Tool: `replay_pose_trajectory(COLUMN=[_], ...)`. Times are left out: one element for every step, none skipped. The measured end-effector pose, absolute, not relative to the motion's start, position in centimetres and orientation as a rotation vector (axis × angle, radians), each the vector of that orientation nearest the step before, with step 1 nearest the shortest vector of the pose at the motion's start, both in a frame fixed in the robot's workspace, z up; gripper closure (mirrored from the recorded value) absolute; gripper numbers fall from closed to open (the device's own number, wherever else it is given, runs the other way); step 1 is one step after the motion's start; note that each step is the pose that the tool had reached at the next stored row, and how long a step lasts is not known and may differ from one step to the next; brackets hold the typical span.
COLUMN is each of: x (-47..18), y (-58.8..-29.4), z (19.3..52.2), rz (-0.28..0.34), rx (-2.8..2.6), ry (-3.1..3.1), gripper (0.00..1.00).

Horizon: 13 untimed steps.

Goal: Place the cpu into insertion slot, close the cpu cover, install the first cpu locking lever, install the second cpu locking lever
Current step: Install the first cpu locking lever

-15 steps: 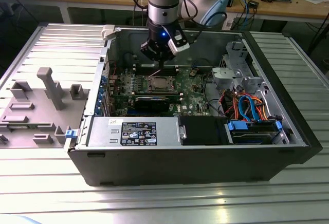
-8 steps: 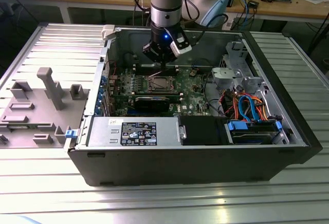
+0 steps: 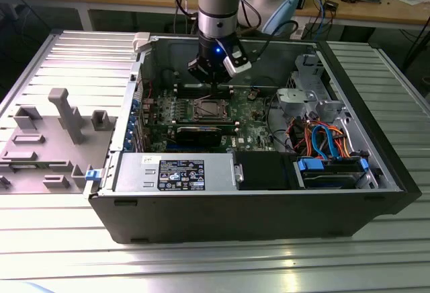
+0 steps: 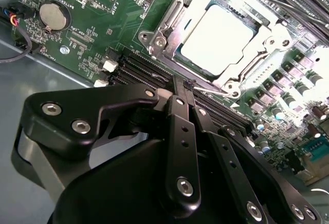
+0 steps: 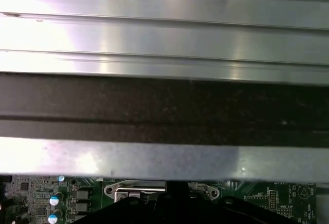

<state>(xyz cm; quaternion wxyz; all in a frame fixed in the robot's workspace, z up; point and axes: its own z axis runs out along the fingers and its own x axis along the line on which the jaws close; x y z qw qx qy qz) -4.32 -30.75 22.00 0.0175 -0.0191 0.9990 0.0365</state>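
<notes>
Inside the open computer case, the green motherboard (image 3: 252, 128) carries the insertion slot (image 3: 207, 109). In the second wrist view the cpu (image 4: 218, 34) lies flat in the insertion slot (image 4: 235, 87), its pale silver top facing up. The cpu cover (image 4: 172, 21) lies down around the chip, which fills its window. My gripper (image 3: 213, 86) hangs just above the slot's far edge. Its black fingers (image 4: 180, 126) are pressed together, shut, with the tips (image 4: 181, 82) at the socket's edge. A thin wire locking lever (image 4: 213, 89) ends right at the tips; I cannot tell whether they hold it.
Dark memory slots (image 4: 139, 67) run beside the socket, and a coin battery (image 4: 53, 16) sits further off. A long black card (image 3: 195, 134), the power supply (image 3: 175, 172) and a drive bay with blue and orange cables (image 3: 329, 146) fill the case. A grey fixture tray (image 3: 47, 135) lies at the exterior view's left.
</notes>
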Motion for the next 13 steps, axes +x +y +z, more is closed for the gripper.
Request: replay_pose_trajectory(x=[-4.3, -4.1, -4.0, -4.0, -3.9, -3.9, -3.8, -3.7, -3.7, -3.7, -3.7, -3.7, -3.7], y=[-30.8, -30.8, -30.8, -30.8, -30.8, -30.8, -30.8, -30.8, -30.8, -30.8, -30.8, -30.8, -30.8], z=[21.9, 21.8, 21.6, 21.5, 21.4, 21.3, 21.2, 21.0, 20.9, 20.8, 20.7, 20.6, 20.5], rz=[0.113, 0.114, 0.114, 0.113, 0.113, 0.113, 0.113, 0.113, 0.113, 0.113, 0.113, 0.113, 0.113], rx=[-0.059, -0.059, -0.059, -0.059, -0.059, -0.059, -0.059, -0.059, -0.059, -0.059, -0.059, -0.059, -0.059], ry=[3.104, 3.104, 3.104, 3.104, 3.104, 3.104, 3.104, 3.104, 3.104, 3.104, 3.104, 3.104, 3.104], gripper=[0.89, 0.89, 0.89, 0.89, 0.89, 0.89, 0.89, 0.89, 0.89, 0.89, 0.89, 0.89, 0.89])
